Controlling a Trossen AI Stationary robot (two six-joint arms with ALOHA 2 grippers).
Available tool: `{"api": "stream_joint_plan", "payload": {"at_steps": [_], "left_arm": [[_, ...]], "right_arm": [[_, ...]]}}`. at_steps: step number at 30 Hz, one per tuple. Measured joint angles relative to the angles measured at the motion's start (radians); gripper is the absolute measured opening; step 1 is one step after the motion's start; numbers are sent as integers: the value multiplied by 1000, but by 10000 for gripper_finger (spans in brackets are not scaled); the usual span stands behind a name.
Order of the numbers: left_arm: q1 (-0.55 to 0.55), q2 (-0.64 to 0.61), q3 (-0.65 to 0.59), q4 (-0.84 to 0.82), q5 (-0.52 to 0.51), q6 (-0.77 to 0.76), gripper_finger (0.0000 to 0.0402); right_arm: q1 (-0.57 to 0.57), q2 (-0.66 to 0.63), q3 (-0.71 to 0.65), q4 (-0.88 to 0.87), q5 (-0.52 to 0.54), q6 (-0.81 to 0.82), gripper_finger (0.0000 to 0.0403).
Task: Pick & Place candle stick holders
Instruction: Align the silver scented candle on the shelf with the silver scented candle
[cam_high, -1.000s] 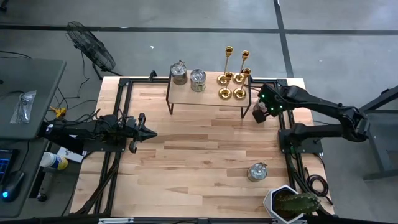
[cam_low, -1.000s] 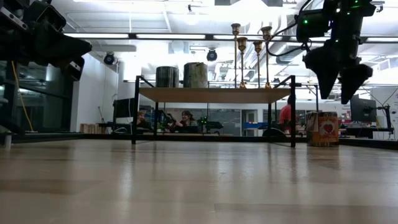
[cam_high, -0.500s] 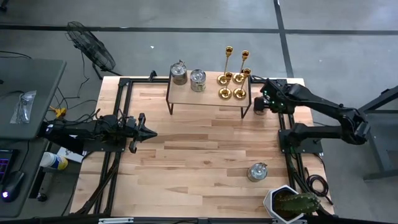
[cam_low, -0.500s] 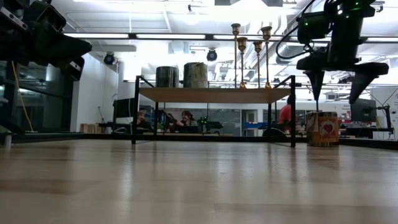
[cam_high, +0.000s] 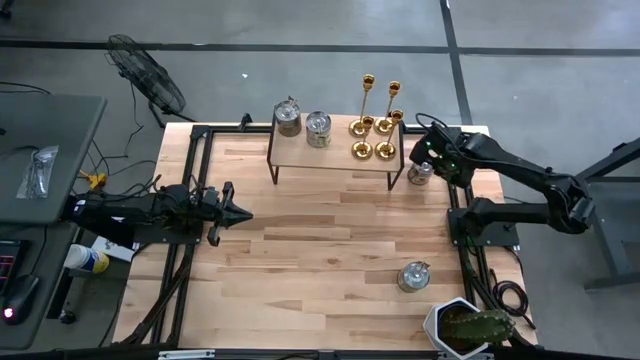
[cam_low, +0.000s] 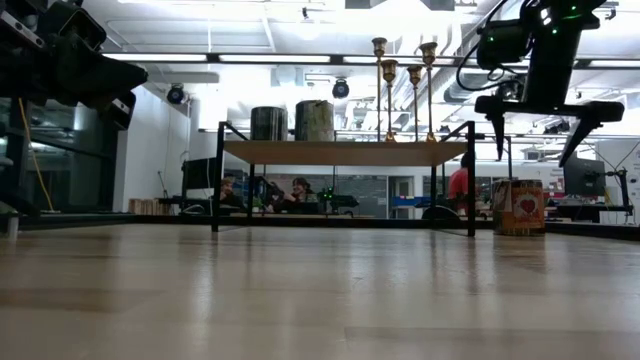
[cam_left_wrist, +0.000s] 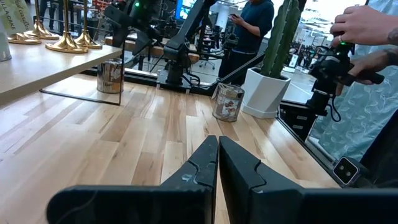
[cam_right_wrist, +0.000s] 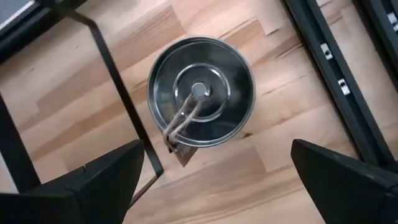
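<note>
Spread wide now over a lidded tin (cam_right_wrist: 200, 92) beside the raised shelf (cam_high: 330, 153), and already open a second ago: right gripper (cam_low: 540, 128), fingers (cam_right_wrist: 99, 180) splayed either side of the tin, touching nothing, arm bent in from the worktop (cam_high: 320, 250) edge, pointing straight down. Seen from the right wrist: tin lid, knob and tag. Left gripper (cam_left_wrist: 217, 163) pinched together, empty, level, well left of the shelf. Candle stick holders (cam_high: 375, 125) upright on the shelf's right end.
</note>
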Motion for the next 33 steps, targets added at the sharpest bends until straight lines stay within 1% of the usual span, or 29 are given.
{"api": "stream_joint_plan", "payload": {"at_steps": [7,12,18,25,33], "left_arm": [[0,0,0,0,0,0,12],[0,0,0,0,0,0,12],[0,0,0,0,0,0,12],[0,0,0,0,0,0,12],[0,0,0,0,0,0,12]], "right_arm": [[15,0,0,3,68,88,400],[22,13,0,16,59,125,400],[-1,75,0,60,55,197,400],[-8,138,0,108,88,283,400],[-37,178,0,132,93,307,400]]}}
